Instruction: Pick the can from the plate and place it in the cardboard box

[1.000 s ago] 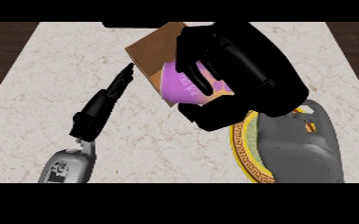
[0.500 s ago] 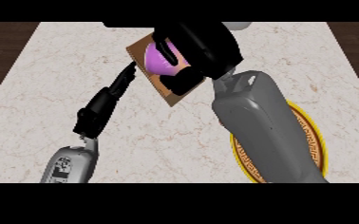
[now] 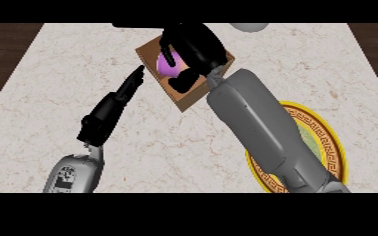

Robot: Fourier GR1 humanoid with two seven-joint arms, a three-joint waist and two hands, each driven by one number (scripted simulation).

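The purple can [image 3: 166, 66] is over the open cardboard box [image 3: 193, 96] near the counter's far middle. My right hand [image 3: 193, 47] is curled round the can from above, thumb [image 3: 182, 80] below it, and hides most of it. My right forearm runs from the lower right across the yellow-rimmed plate [image 3: 325, 152], which shows nothing on its visible part. My left hand [image 3: 112, 109] is stretched out with straight fingers, its tips just left of the box, touching nothing I can see.
A pale round object [image 3: 251, 26] peeks in at the counter's far edge, right of the box. Dark floor borders the marble counter [image 3: 66, 75] at the far left and far right corners.
My right hand has carried the can away from the plate, farther and to the left, until it is over the box. The forearm now covers part of the plate. The left hand stayed put.
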